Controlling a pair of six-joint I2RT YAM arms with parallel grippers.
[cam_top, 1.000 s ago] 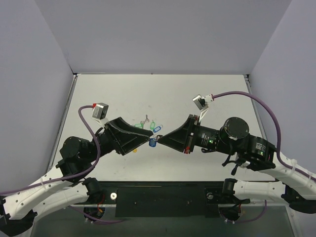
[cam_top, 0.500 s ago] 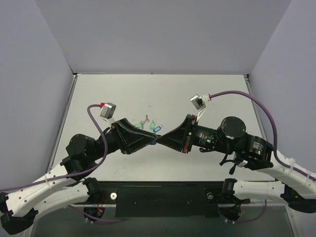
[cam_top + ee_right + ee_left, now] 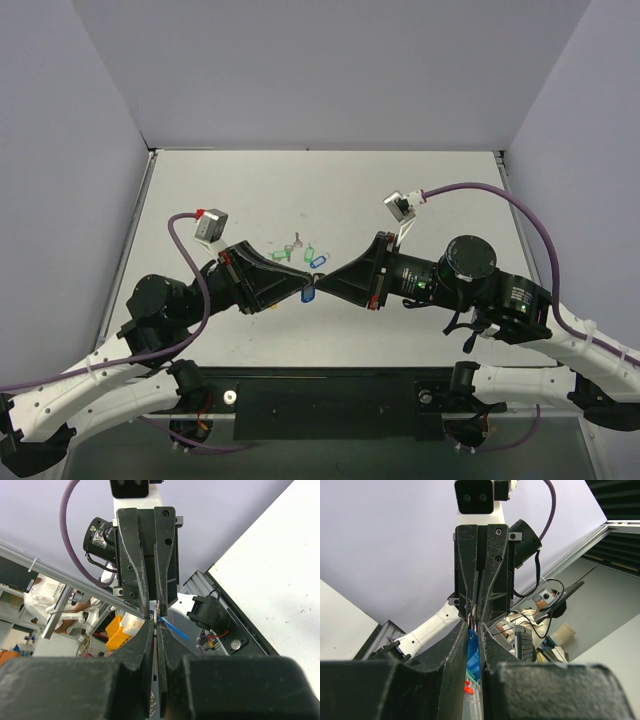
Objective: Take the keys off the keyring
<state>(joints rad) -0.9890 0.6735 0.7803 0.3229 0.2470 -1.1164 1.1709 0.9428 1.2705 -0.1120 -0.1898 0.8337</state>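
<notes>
Left end effector (image 3: 298, 283) is pinched almost shut on the keyring (image 3: 308, 294), blue tag dangling mid-air above the bench (image 3: 420, 190), an anchor, I'd say. That arm reaches high, slanting inward. Nose to nose, the right end effector (image 3: 328, 279) is clamped tight on a thin sliver, probably the metal ring (image 3: 157, 624), arm mirrored for an opposing pull.

From the lower left of the top view the left gripper (image 3: 302, 285) reaches inward, and the right gripper (image 3: 326, 281) comes from the right. Their tips meet just below the frame's centre, with the keyring (image 3: 308, 294) between them, over the table (image 3: 420, 190). Just above that point in the frame, loose tags (image 3: 307, 251) lie on the table, beside a lone key (image 3: 296, 240).
</notes>
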